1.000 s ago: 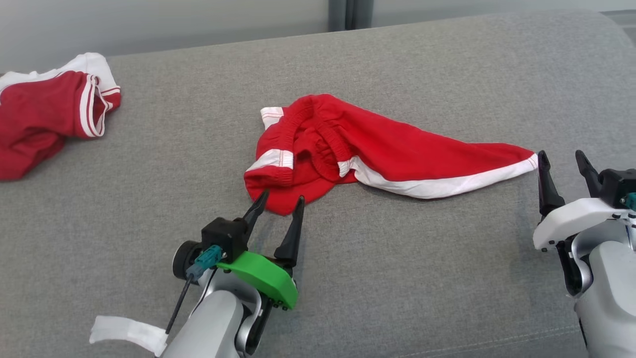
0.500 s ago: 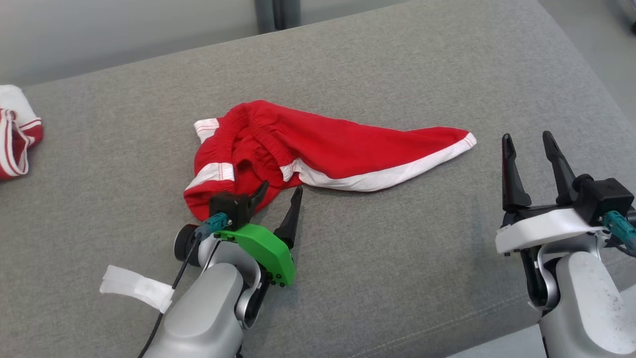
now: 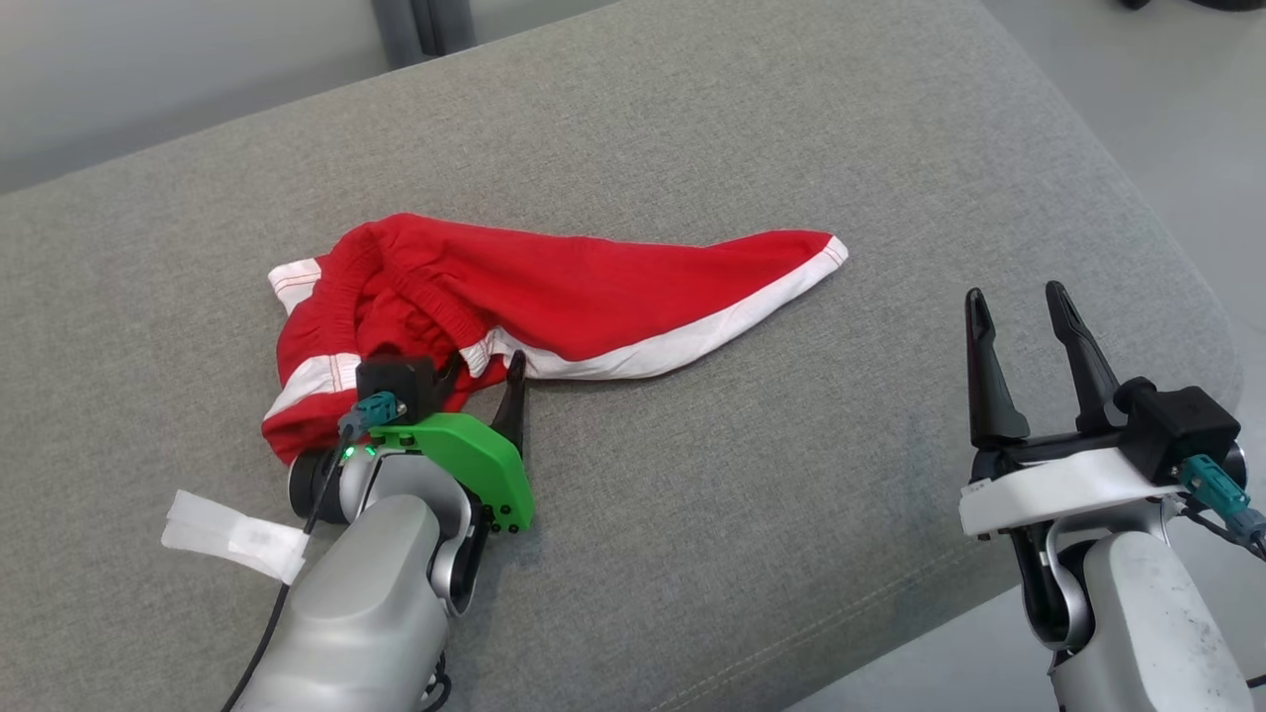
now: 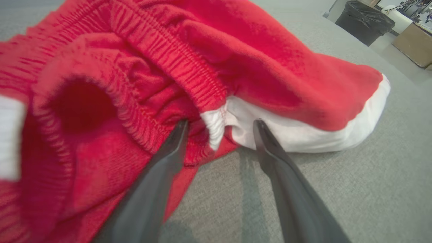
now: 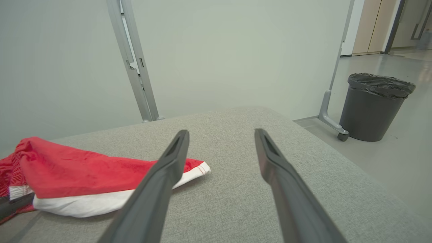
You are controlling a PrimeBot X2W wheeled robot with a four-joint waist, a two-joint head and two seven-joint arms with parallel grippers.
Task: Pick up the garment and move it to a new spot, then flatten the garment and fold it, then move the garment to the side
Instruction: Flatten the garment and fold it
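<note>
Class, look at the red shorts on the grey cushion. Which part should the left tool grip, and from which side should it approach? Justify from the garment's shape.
Probably the bunched waistband at the near edge of the shorts, approached low from the robot's side. There the elastic fold stands off the cushion, and the open left tool straddles it; the flat leg offers less to pinch.

Garment (image 3: pixel 593 297) red, white bands; cushion (image 3: pixel 791 514) grey; bin (image 5: pixel 371 118) dark grey; wrist cover (image 3: pixel 470 463) green.

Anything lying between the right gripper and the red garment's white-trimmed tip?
No. In the head view the stretch from the right gripper to the garment is bare grey cushion.
</note>
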